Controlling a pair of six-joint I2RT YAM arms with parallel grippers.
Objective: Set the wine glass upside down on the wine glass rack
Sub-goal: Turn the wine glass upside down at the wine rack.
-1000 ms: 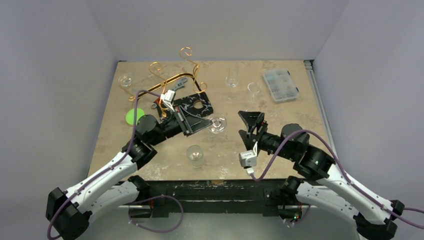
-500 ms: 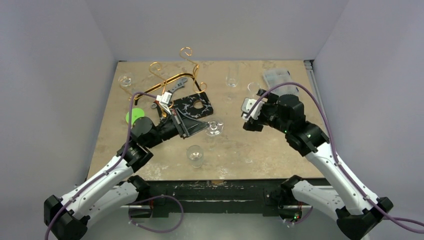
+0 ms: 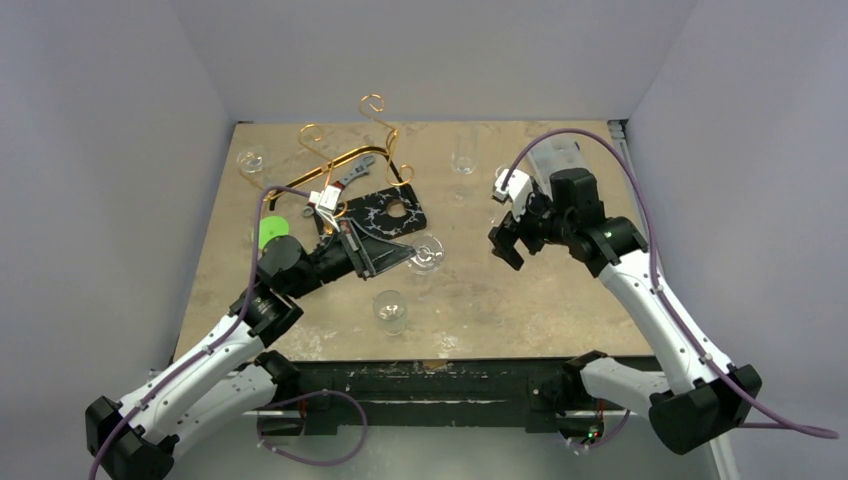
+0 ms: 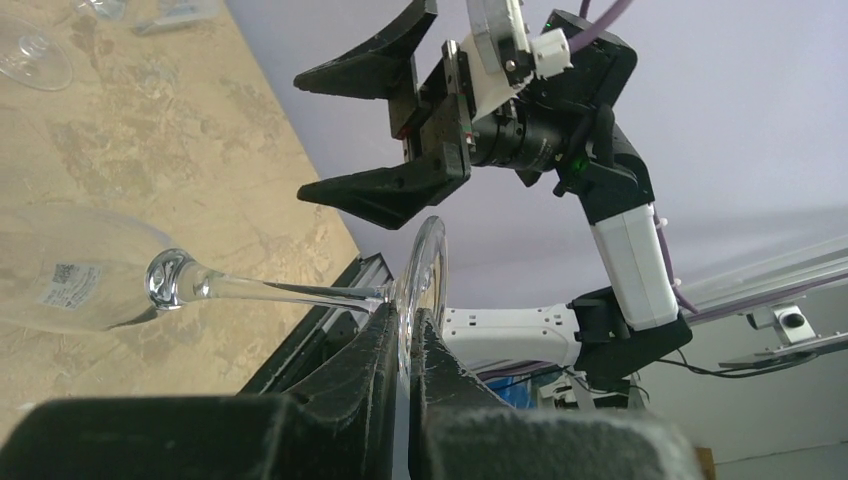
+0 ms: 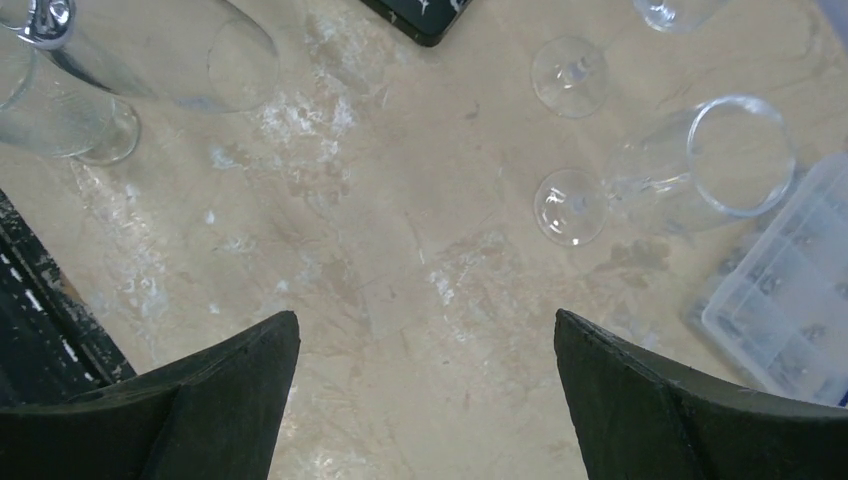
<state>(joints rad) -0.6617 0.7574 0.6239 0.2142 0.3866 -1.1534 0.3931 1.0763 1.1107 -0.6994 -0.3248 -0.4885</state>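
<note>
My left gripper [image 4: 408, 325] is shut on the round foot of a clear wine glass [image 4: 75, 285]. The glass lies sideways above the table, its stem running from the fingers out to the bowl. From above, this glass [image 3: 428, 252] hangs just right of my left gripper [image 3: 385, 258], in front of the black veined board [image 3: 385, 212]. The gold wire wine glass rack [image 3: 345, 140] stands at the back left behind the board. My right gripper [image 3: 505, 245] is open and empty, high over the table's right middle. Its fingers [image 5: 240, 380] spread wide over bare tabletop.
A short glass [image 3: 390, 310] stands near the front edge. More glasses lie or stand at the back [image 3: 463, 150] [image 3: 250, 160] [image 5: 700, 165]. A clear plastic organiser box [image 5: 780, 300] is at the back right. A green disc [image 3: 272, 232] and a wrench [image 3: 355, 170] lie near the rack.
My right gripper came lower over the table's right middle and turned to point more downward, jaws open throughout. The left arm and its glass shifted slightly.
</note>
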